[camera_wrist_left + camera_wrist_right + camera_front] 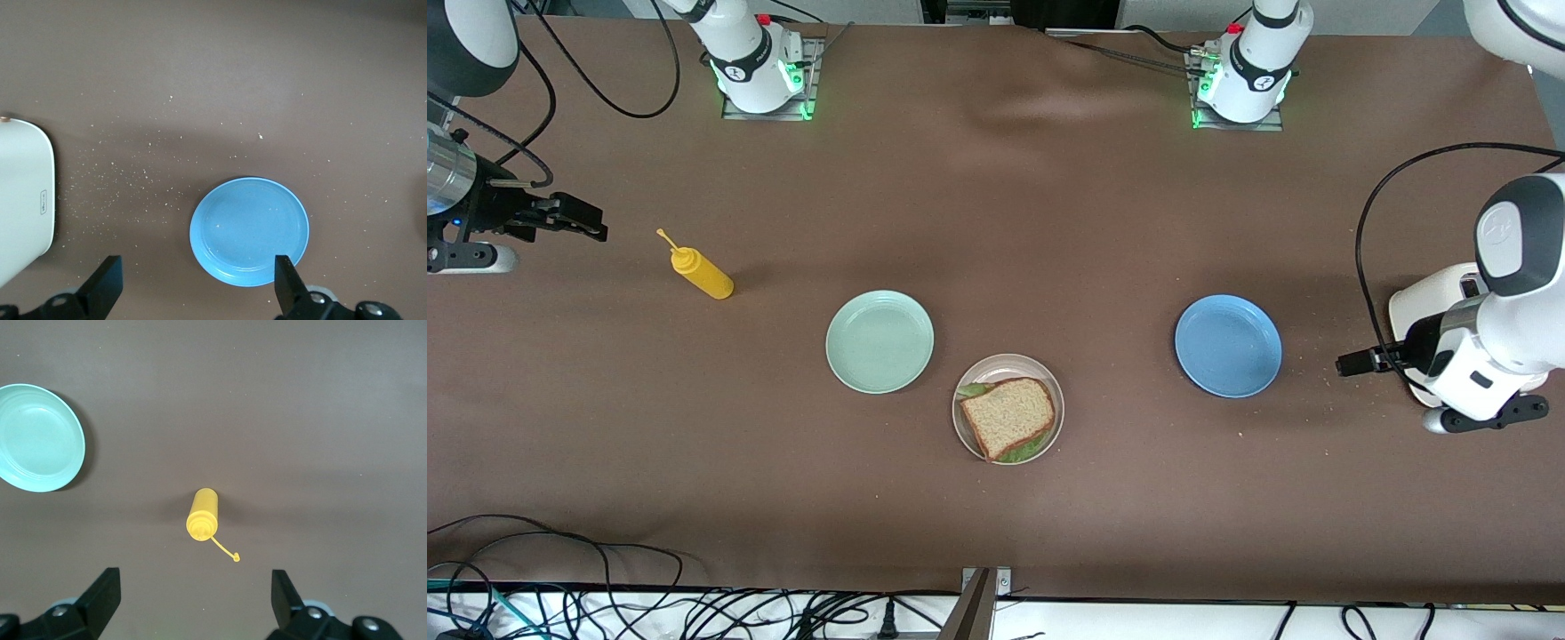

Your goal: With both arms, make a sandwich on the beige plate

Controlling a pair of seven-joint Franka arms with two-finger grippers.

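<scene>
The sandwich point(1009, 415) lies on the beige plate point(1042, 374), near the middle of the table. Its top slice is brown bread, and green lettuce point(1025, 452) pokes out at two edges. My left gripper point(1348, 364) hangs open and empty above the cloth at the left arm's end, next to the blue plate point(1228, 346). The left wrist view shows that blue plate point(249, 231) past the open left gripper point(198, 287). My right gripper point(590, 226) is open and empty above the cloth at the right arm's end. In its wrist view the right gripper point(193, 595) has nothing between its fingers.
A mint green plate point(879, 341) sits beside the beige one, toward the right arm's end. A yellow squeeze bottle point(704, 275) lies on its side near the right gripper. A white appliance point(1430, 307) stands by the left arm, with crumbs point(127, 177) scattered around it.
</scene>
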